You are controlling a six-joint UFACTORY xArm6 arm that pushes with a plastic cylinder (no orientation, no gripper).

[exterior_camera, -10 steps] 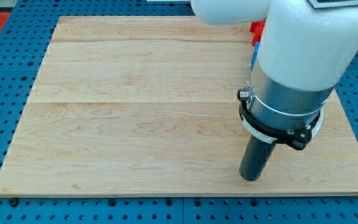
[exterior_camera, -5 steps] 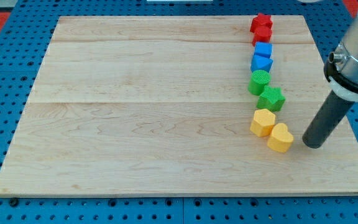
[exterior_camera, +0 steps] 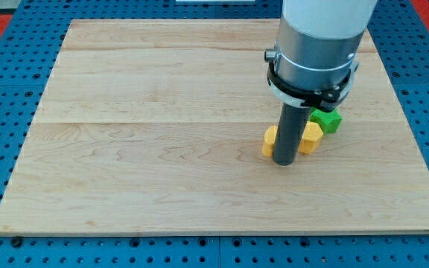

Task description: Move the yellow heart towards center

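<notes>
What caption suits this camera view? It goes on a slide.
My tip rests between two yellow blocks, a green block just behind, on the wooden board.

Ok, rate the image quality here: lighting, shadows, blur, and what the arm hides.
Camera view: light is even and soft, with no glare on the board. Focus is sharp on my tip and the yellow pieces either side of it. Only a faint shadow shows at the tip. The arm covers the blocks behind it, leaving just a green block peeking out.
</notes>
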